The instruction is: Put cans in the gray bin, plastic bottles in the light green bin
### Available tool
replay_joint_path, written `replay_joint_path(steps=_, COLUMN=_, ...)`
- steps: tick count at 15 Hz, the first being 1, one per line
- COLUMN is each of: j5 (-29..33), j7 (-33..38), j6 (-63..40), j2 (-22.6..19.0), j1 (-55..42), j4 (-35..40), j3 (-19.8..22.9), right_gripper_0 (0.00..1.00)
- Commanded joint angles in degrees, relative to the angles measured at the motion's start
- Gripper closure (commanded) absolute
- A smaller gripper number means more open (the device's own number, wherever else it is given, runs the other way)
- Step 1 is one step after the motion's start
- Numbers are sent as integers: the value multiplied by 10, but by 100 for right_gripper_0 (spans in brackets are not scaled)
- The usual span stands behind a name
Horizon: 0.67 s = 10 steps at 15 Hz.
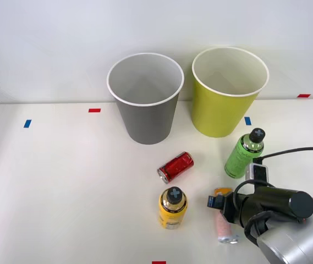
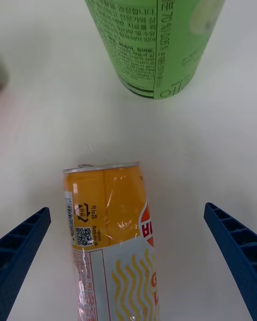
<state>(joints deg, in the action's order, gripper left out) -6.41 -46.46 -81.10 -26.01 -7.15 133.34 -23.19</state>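
The right gripper (image 2: 128, 267) has its two blue ribbed fingers (image 2: 24, 246) spread wide apart, and they hold nothing. Between them lies the slim orange-and-pink metal can (image 2: 112, 235) with silver ends. It is on its side on the white table (image 1: 62, 181), and neither finger touches it. In the front view this can (image 1: 222, 223) lies partly under the black wrist of the right arm (image 1: 272, 206), which comes in from the right.

Just past the can's end stands the bright green plastic bottle (image 2: 155, 32), upright, with small print on its label. In the front view the green bottle (image 1: 244, 153) has a black cap with a cross on it.

To the left of the slim can stands the stubby yellow plastic bottle (image 1: 172, 208), also upright with a black cross cap. Near it, a bit farther back, the short shiny red metal can (image 1: 176, 166) lies on its side.

At the back of the table stand two big cup-shaped bins, close together. The gray bin (image 1: 145, 118) with a white rim is on the left. The yellow-green bin (image 1: 222, 113) with a white rim is on the right, near the green bottle. The parts of their white insides that can be seen hold nothing.
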Motion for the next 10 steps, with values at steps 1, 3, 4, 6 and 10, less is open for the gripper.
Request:
replay_joint_path(steps=1, j5=3, j7=-9, j6=1, j2=10, j1=-5, j4=0, j3=0, right_gripper_0=0)
replay_joint_path(steps=3, j5=8, j7=-16, j6=1, j2=16, j1=-4, j4=0, j3=0, right_gripper_0=0)
replay_joint_path(steps=4, j5=11, j7=-20, j6=2, j2=18, j1=-4, j4=0, j3=0, right_gripper_0=0)
replay_joint_path(steps=6, j5=12, j7=-29, j6=22, j2=19, j1=-4, j4=-19, j3=0, right_gripper_0=0)
replay_joint_path(steps=10, j5=17, j7=-36, j6=59, j2=25, j1=-3, j4=-45, j3=0, right_gripper_0=0)
